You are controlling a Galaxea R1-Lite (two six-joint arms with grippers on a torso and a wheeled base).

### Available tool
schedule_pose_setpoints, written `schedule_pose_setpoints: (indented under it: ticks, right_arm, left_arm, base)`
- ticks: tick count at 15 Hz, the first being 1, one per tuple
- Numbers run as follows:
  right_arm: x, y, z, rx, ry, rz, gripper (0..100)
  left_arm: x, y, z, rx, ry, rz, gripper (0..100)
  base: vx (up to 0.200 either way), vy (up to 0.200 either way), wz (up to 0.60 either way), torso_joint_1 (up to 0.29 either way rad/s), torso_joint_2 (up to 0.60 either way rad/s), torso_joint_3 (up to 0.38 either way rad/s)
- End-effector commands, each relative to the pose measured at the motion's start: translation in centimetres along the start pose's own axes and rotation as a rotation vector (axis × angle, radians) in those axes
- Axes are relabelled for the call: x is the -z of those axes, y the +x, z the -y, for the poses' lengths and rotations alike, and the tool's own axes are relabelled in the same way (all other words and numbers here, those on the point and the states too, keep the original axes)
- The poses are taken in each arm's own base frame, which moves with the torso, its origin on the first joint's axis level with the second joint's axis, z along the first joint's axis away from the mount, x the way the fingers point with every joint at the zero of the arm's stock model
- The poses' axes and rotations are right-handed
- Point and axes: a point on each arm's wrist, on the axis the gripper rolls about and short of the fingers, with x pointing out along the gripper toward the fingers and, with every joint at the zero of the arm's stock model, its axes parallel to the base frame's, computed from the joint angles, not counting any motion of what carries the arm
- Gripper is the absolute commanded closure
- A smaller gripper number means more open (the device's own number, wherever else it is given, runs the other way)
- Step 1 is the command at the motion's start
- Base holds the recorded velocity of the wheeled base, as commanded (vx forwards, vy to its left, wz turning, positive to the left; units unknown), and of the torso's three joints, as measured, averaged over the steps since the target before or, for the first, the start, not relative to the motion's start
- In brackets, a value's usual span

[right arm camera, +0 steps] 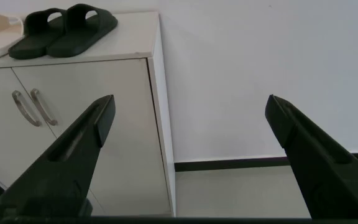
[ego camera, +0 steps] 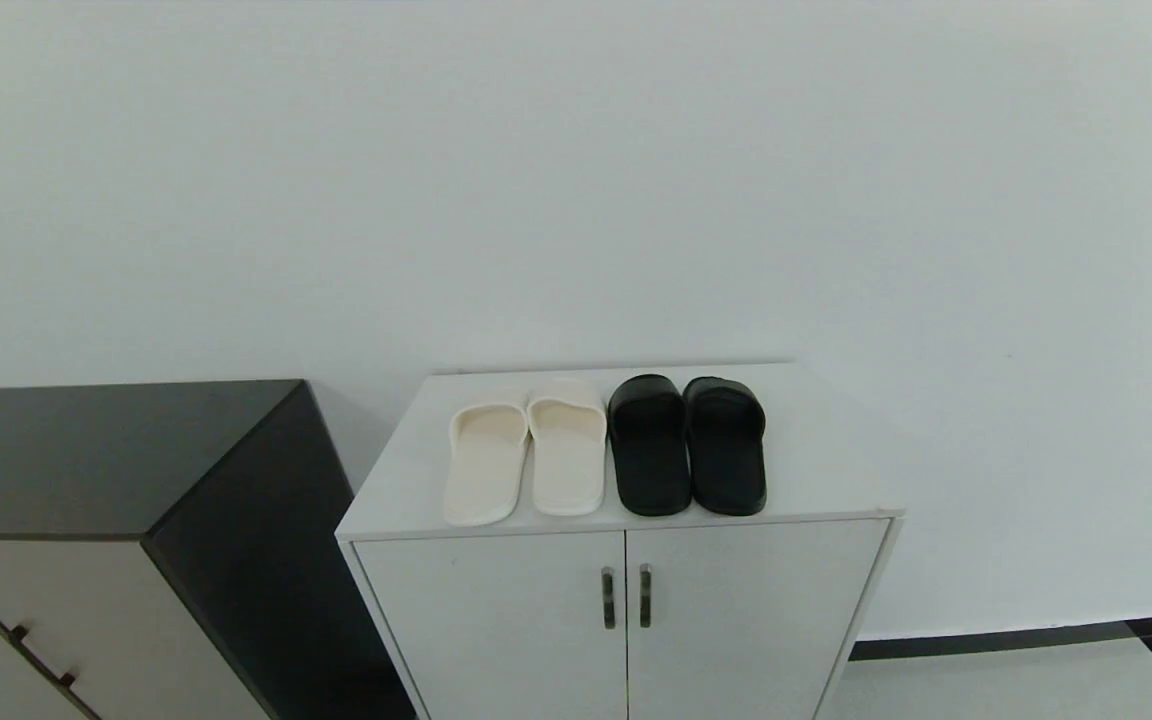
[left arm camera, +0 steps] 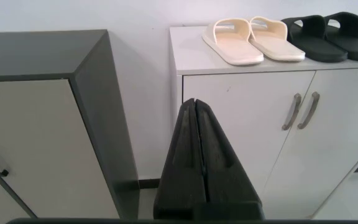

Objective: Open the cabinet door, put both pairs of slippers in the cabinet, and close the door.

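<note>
A white cabinet (ego camera: 616,620) stands against the wall with both doors shut and two metal handles (ego camera: 626,597) at the centre seam. On its top lie a cream pair of slippers (ego camera: 526,460) on the left and a black pair of slippers (ego camera: 688,443) on the right, toes toward the wall. My left gripper (left arm camera: 196,106) is shut with nothing in it, low and well short of the cabinet (left arm camera: 253,112), left of its doors. My right gripper (right arm camera: 191,115) is open and empty, off the right front corner of the cabinet (right arm camera: 86,124).
A dark cabinet (ego camera: 126,520) with pale doors stands close to the left of the white one. Bare white wall is behind. Pale floor with a black skirting strip (ego camera: 1016,640) lies to the right.
</note>
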Motion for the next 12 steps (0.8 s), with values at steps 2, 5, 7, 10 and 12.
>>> schedule_pose_setpoints:
  ticks: [2, 5, 7, 10, 12]
  right_arm:
    - [0.0, 0.0, 0.0, 0.000, 0.002, -0.001, 0]
    - [0.0, -0.1, 0.0, 0.005, 0.005, 0.019, 0]
    - [-0.1, -0.1, 0.0, 0.013, 0.028, 0.026, 0]
    - [-9.2, 0.0, 0.1, 0.082, 0.086, 0.062, 0]
    - [-6.6, 2.9, 0.1, 0.042, -0.009, -0.154, 0]
  left_arm:
    - [0.0, 0.0, 0.0, 0.001, -0.009, -0.001, 100]
    - [0.0, 0.0, 0.0, 0.001, -0.006, -0.001, 100]
    - [0.0, 0.0, 0.0, -0.012, 0.000, -0.001, 100]
    - [0.0, 0.0, 0.0, -0.012, 0.011, -0.002, 100]
    - [0.0, 0.0, 0.0, -0.015, 0.008, -0.001, 100]
  base:
    - [0.000, 0.000, 0.00, 0.000, 0.00, 0.000]
    - [0.000, 0.000, 0.00, 0.000, 0.00, 0.000]
    - [0.000, 0.000, 0.00, 0.000, 0.00, 0.000]
    - [0.000, 0.000, 0.00, 0.000, 0.00, 0.000]
    - [0.000, 0.000, 0.00, 0.000, 0.00, 0.000]
